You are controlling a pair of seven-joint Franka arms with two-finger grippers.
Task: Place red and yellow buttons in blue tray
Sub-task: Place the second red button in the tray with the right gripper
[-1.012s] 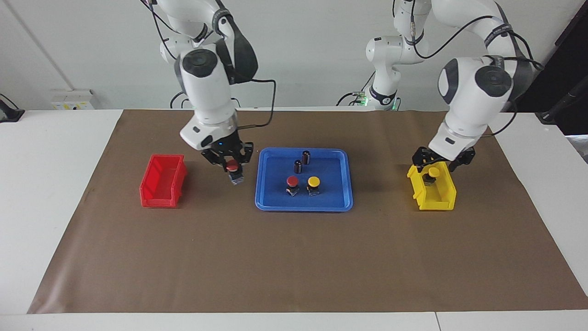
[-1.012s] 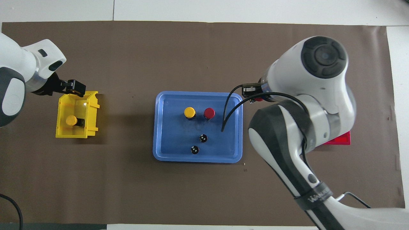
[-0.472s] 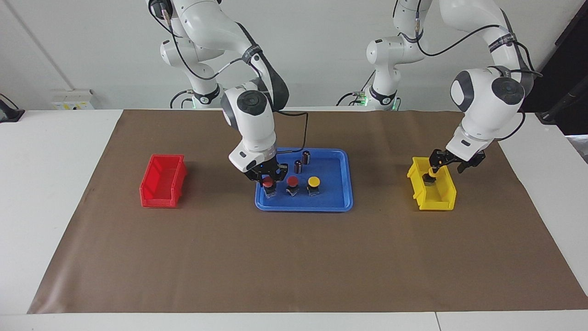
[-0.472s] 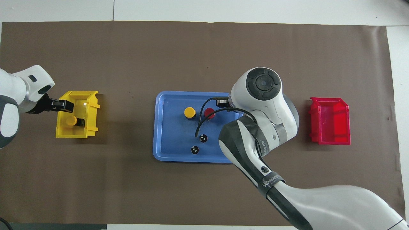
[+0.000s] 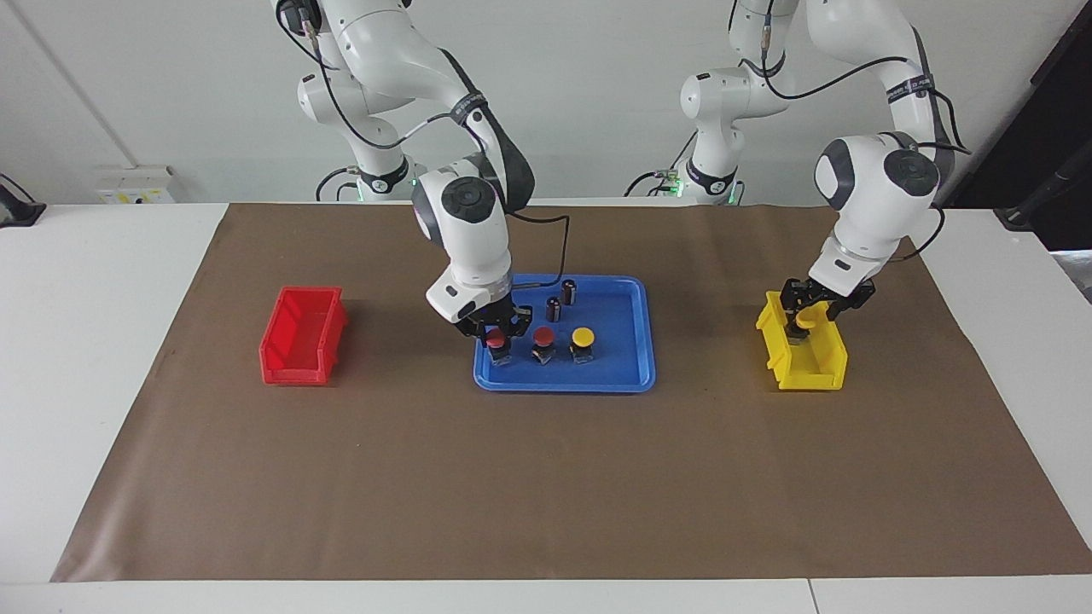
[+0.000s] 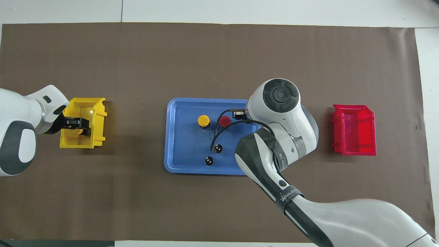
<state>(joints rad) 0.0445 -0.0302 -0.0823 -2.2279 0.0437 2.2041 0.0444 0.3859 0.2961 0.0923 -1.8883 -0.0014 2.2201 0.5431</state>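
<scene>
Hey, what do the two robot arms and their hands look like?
Both arms are glossy white with rounded joints, dark grey joint caps and black cables. The right arm carries a black wristband with white lettering. The left hand and right hand are small, black and two-fingered.

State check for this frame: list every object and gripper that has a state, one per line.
Flat rectangular blue plastic tray: holds three capped buttons and two cylinders.
Red-capped button under the right gripper: in the tray, gripped.
Second red-capped button: standing free in the tray.
Yellow-capped button: standing free in the tray.
Two dark capless cylinders: upright in the tray.
Small yellow bin: holds the last yellow button, gripped.
Small red bin: empty.
Right gripper: shut on the button.
Left gripper: shut on the button.
</scene>
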